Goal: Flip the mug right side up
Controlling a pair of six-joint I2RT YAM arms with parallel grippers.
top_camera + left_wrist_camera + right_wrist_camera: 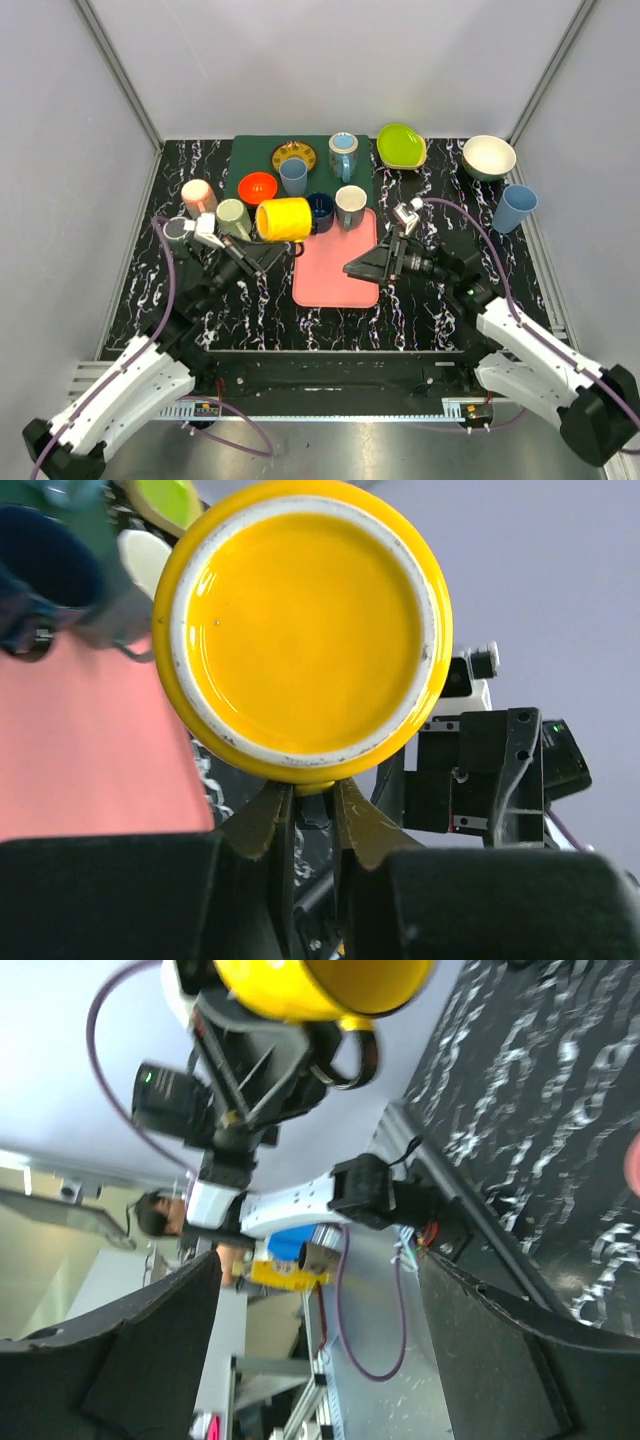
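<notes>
Well above the marbled counter (450,300), at the far left corner of the pink mat (337,270), the yellow mug (283,219) is held on its side. Its long axis runs level, with the base turned toward the left arm and the mouth toward the right. The left fingers (265,815) are clamped low on the mug, apparently at the handle, and that arm looks about to hand it to the right one. The right fingers (150,1350) hang spread apart and empty over the mat.

table (330,325) (black marbled) | green mat (250,150) | pink mat (335,275) | white bowl (489,157) | blue cup (514,208)
</notes>
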